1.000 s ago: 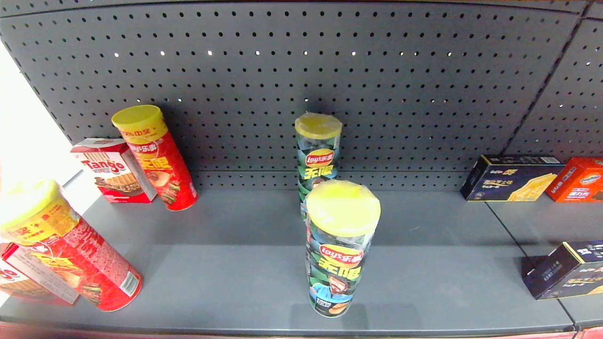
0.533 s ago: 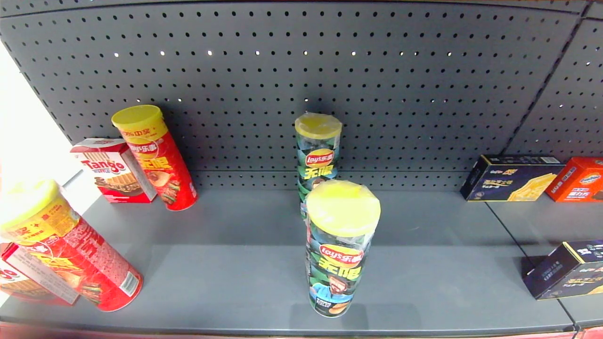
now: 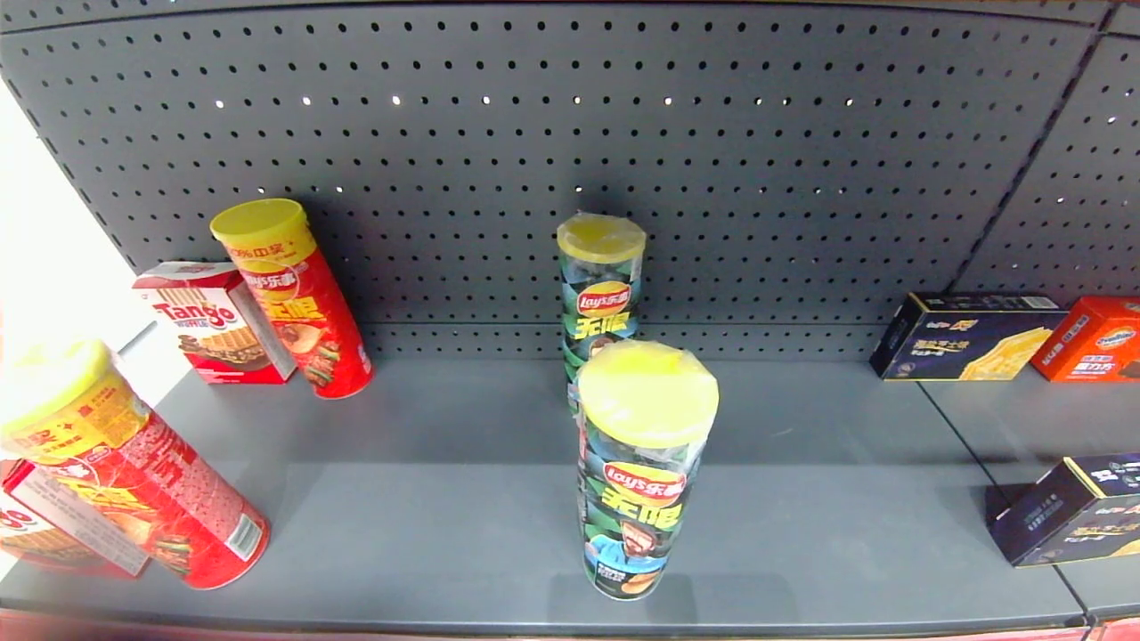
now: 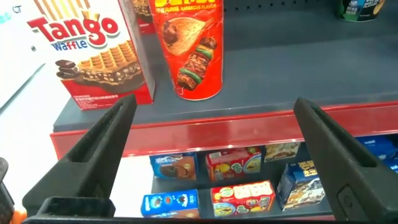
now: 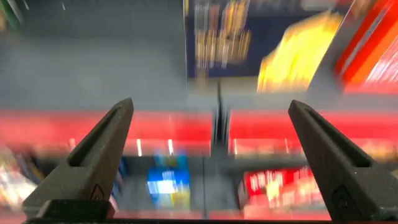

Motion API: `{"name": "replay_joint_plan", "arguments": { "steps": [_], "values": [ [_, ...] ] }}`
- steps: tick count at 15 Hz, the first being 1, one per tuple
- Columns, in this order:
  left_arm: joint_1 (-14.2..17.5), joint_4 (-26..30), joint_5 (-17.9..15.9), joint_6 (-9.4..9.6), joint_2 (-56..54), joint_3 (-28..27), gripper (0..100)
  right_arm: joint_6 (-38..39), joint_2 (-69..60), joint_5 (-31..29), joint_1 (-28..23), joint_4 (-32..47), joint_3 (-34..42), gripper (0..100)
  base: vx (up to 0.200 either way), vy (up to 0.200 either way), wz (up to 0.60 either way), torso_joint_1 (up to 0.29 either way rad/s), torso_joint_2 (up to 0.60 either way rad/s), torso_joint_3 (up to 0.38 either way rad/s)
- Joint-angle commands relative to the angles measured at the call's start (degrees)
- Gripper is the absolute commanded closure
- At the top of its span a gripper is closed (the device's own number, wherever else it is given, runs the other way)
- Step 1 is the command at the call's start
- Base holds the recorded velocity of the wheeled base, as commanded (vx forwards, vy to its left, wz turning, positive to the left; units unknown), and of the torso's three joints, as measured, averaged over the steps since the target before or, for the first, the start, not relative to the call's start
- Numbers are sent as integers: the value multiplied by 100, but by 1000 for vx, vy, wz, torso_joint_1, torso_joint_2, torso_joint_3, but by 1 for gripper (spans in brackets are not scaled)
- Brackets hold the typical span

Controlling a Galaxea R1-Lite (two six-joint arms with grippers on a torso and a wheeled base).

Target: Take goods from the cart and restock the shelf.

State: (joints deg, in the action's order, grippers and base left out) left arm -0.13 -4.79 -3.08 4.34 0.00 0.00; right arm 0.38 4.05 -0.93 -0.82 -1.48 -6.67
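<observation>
Two dark green chip cans with yellow lids stand upright mid-shelf, one near the front (image 3: 643, 472) and one behind it (image 3: 601, 285) by the back panel. The grey shelf (image 3: 427, 525) also carries red chip cans at the left front (image 3: 134, 481) and left back (image 3: 294, 298). My left gripper (image 4: 214, 104) is open and holds nothing, just off the shelf's red front edge (image 4: 249, 127), facing a waffle box (image 4: 93, 50) and a red can (image 4: 189, 46). My right gripper (image 5: 211, 104) is open with nothing in it, facing a dark box (image 5: 249, 43) and an orange box (image 5: 373, 50).
A waffle box (image 3: 209, 325) stands beside the back red can. Dark boxes (image 3: 966, 338) (image 3: 1069, 512) and an orange box (image 3: 1095, 338) sit on the right section. A pegboard panel (image 3: 570, 133) closes the back. Small boxes (image 4: 239, 186) fill the lower shelf.
</observation>
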Motion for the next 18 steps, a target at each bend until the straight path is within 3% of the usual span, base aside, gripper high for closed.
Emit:
{"name": "replay_joint_plan", "arguments": {
  "steps": [1,3,6,8,9,18],
  "values": [
    [-4,-4,1,-12,0,0,0,15,2803,479,178,-46,-3016,0,0,0,0,0,0,0],
    [-4,-4,10,-12,0,0,0,-170,3489,875,310,-213,-3200,0,0,0,0,0,0,0],
    [-4,-4,18,-12,0,0,0,-372,4623,1130,1506,-608,-3121,0,0,0,0,0,0,0],
    [-4,-4,10,-3,0,0,0,-381,4763,1130,1778,-749,-2937,0,0,0,0,0,0,0],
    [-4,-4,10,-3,0,0,0,-451,5097,1121,2235,-1109,-2647,0,0,0,0,0,0,0],
    [-4,-4,1,5,0,0,0,-530,6152,1112,3439,-1408,-2594,0,0,0,0,0,0,0]
  ]
}}
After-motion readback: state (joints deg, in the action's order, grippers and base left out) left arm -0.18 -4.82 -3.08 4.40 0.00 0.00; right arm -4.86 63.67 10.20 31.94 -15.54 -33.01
